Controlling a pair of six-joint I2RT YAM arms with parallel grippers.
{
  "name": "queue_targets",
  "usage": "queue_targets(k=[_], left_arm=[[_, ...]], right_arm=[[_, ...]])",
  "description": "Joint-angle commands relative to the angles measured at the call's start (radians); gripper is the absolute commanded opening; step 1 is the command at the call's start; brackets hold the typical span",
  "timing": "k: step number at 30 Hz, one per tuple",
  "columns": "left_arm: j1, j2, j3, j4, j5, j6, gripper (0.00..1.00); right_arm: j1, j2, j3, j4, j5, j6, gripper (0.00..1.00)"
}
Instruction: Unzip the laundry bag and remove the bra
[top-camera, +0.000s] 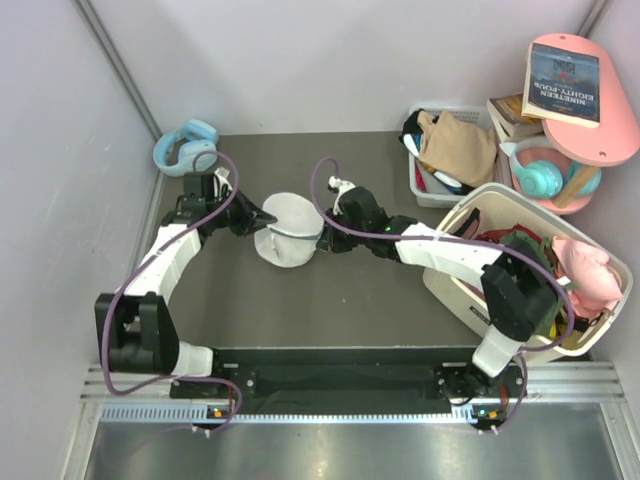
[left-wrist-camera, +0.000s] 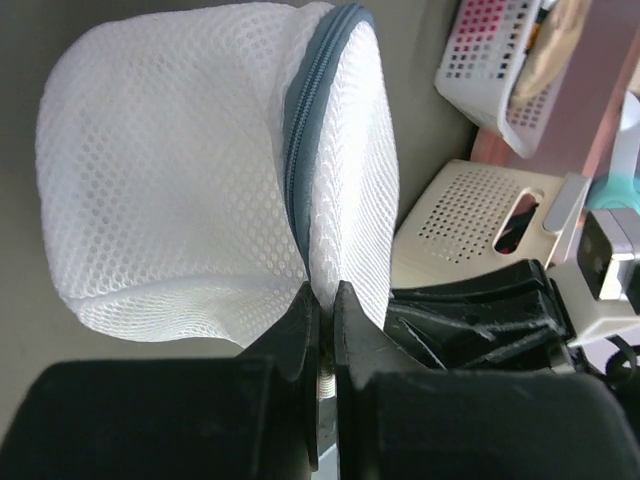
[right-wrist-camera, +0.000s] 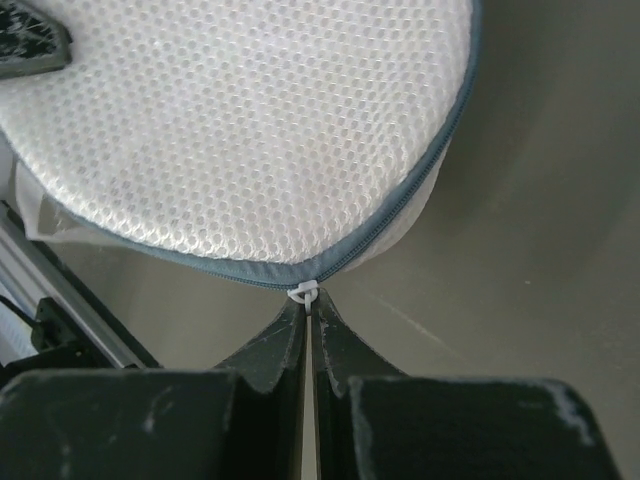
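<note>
The laundry bag (top-camera: 287, 232) is a round white mesh pouch with a grey-blue zip round its rim, in the middle of the table, held between both arms. My left gripper (top-camera: 262, 218) is shut on a fold of its mesh at its left edge; in the left wrist view the mesh (left-wrist-camera: 200, 180) runs down between the jaws of my left gripper (left-wrist-camera: 326, 300). My right gripper (top-camera: 327, 238) is shut on the white zip pull (right-wrist-camera: 304, 293) at the bag's right edge, with my right gripper's (right-wrist-camera: 308, 305) tips just under the zip (right-wrist-camera: 400, 215). The bra is hidden.
A big white basket (top-camera: 470, 290) of clothes with a pink garment (top-camera: 585, 272) stands at the right. A small grey crate (top-camera: 430, 180) with tan cloth (top-camera: 458, 145) is behind it. Blue headphones (top-camera: 187, 146) lie far left. Books and a pink shelf (top-camera: 585, 90) are at far right.
</note>
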Motion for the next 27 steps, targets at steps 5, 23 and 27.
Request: queue_targets(k=[5, 23, 27], left_arm=[[-0.022, 0.169, 0.192, 0.224, 0.106, 0.171, 0.09], [-0.020, -0.162, -0.015, -0.143, -0.223, 0.044, 0.89], [-0.022, -0.141, -0.095, -0.040, -0.102, -0.035, 0.81]], right_arm=[[0.030, -0.165, 0.021, -0.113, 0.182, -0.122, 0.00], [0.175, 0.080, 0.172, -0.107, 0.018, -0.128, 0.00], [0.176, 0.070, 0.159, -0.102, 0.019, -0.122, 0.00]])
